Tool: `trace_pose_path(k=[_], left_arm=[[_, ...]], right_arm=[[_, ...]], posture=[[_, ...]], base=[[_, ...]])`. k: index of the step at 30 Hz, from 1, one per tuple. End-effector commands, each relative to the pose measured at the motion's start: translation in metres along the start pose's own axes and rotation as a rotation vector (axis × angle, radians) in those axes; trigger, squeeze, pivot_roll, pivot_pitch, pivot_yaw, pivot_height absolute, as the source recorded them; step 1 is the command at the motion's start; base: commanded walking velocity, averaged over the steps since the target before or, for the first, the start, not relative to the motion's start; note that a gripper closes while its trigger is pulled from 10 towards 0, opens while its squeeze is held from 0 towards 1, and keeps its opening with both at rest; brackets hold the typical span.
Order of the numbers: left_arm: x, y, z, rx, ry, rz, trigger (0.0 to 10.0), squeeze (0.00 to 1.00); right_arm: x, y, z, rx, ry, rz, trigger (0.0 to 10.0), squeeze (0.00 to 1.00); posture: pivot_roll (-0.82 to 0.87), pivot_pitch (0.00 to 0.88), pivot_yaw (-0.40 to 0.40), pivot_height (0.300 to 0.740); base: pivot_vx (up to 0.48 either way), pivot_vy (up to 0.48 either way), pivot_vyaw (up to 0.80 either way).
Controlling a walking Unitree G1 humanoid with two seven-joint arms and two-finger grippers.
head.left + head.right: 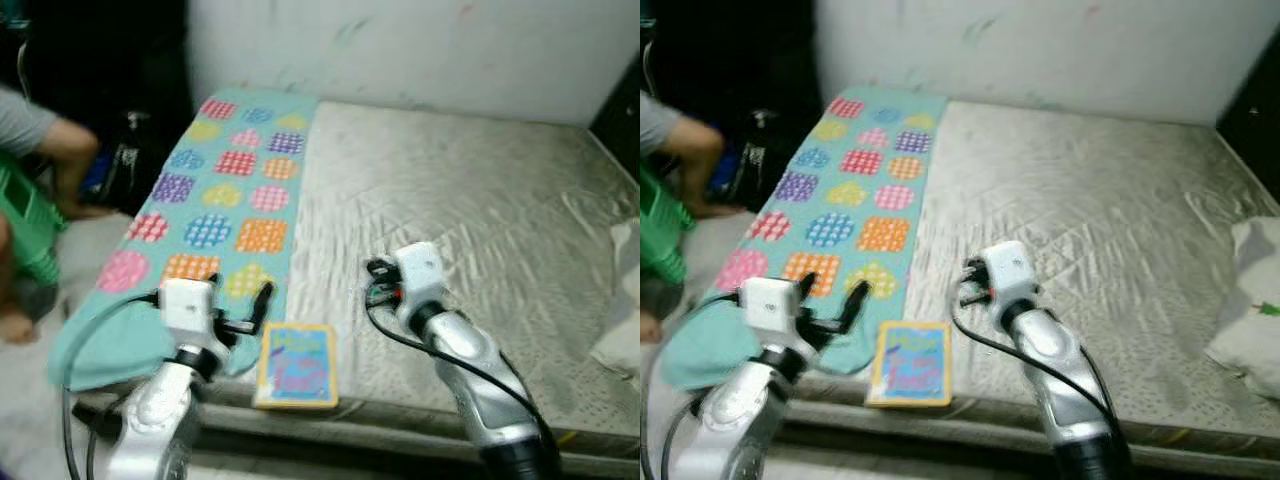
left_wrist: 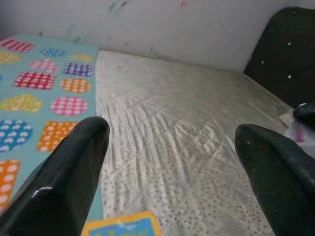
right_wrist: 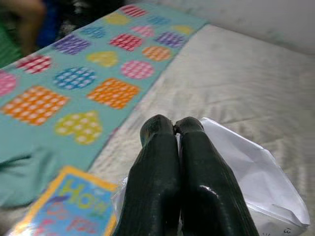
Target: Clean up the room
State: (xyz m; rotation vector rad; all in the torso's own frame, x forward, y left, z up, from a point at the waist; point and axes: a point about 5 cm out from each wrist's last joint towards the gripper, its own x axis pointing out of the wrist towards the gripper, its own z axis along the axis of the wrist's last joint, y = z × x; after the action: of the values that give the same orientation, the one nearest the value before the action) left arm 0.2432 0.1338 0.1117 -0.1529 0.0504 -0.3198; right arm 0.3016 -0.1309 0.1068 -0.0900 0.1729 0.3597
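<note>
A children's book [image 1: 296,365] with a yellow border and blue cover lies flat at the front edge of the bare grey mattress [image 1: 460,190]. Beside it, a teal blanket [image 1: 225,190] with coloured hearts covers the bed's left strip. My left gripper [image 1: 245,305] hovers open just left of the book, its fingers [image 2: 74,167] wide apart. My right gripper [image 1: 375,280] is over the mattress to the right of the book, fingers [image 3: 157,162] pressed together. A crumpled white paper [image 3: 246,177] lies right under them; I cannot tell whether it is pinched.
A person [image 1: 40,135] sits on a green plastic stool left of the bed. A white pillow [image 1: 620,320] sits at the bed's right edge. A dark headboard [image 1: 615,110] is at the far right, and a white wall runs behind.
</note>
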Motion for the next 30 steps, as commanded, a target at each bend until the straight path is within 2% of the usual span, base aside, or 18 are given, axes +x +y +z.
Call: trace_pose_path(k=[1, 9, 12, 30], left_arm=[[-0.0029, 0.0081, -0.0008, 0.015, 0.015, 0.033, 10.0, 0.00], [-0.0027, 0.0081, -0.0025, 0.001, 0.023, 0.039, 10.0, 0.00], [-0.0028, 0.0073, -0.0026, 0.003, 0.021, 0.033, 10.0, 0.00], [-0.0021, 0.0064, -0.0019, -0.007, 0.019, 0.035, 10.0, 0.00]], right_arm=[[0.0031, 0.0089, 0.0050, 0.000, -0.019, 0.023, 10.0, 0.00], [0.0037, 0.0084, 0.0046, -0.001, -0.018, 0.020, 10.0, 0.00], [0.0038, 0.0091, 0.0042, 0.000, -0.016, 0.024, 10.0, 0.00], [0.0083, 0.0128, 0.0073, -0.026, -0.021, 0.049, 10.0, 0.00]], posture=[[0.05, 0.024, -0.053, 0.740], [0.06, 0.018, -0.053, 0.740], [0.06, 0.016, -0.055, 0.740], [0.05, 0.025, -0.058, 0.740]], base=[[0.000, 0.000, 0.00], [0.000, 0.000, 0.00], [0.000, 0.267, -0.60], [0.000, 0.403, -0.05]])
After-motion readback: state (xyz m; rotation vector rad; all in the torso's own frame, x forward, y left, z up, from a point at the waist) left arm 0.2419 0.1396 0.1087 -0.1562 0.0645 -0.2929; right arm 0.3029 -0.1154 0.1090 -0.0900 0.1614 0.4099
